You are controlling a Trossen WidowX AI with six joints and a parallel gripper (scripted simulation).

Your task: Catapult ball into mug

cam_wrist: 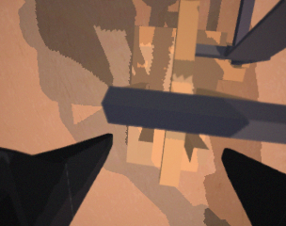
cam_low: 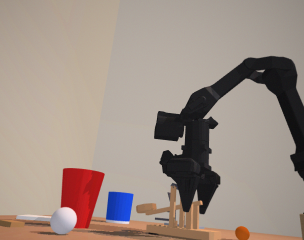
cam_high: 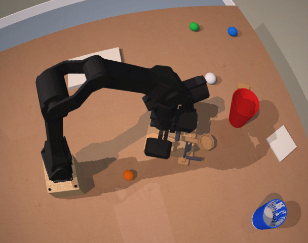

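Note:
The wooden catapult (cam_high: 183, 161) (cam_low: 183, 231) stands mid-table. Its octagonal cup (cam_high: 206, 142) (cam_low: 146, 207) looks empty from above and points away from the arm's base. My gripper (cam_low: 194, 212) (cam_wrist: 166, 146) is open and empty, pointing down, its fingertips low at the catapult's rear part. In the wrist view the fingertips lie either side of its wooden beam (cam_wrist: 171, 160), beside the dark crossbar (cam_wrist: 181, 110). The blue mug (cam_high: 259, 218) (cam_low: 119, 206) stands upright at the lower right of the top view. The gripper body hides part of the catapult from above. An orange ball (cam_high: 128, 175) (cam_low: 242, 233) lies on the table.
A white ball (cam_high: 210, 78) (cam_low: 63, 220) and a red cup (cam_high: 237, 117) (cam_low: 78, 196) are beyond the catapult. A green ball (cam_high: 194, 26) and a blue ball (cam_high: 232, 31) lie far off. A white square (cam_high: 281, 146) lies past the red cup; a white slab (cam_high: 112, 54) is partly behind the arm.

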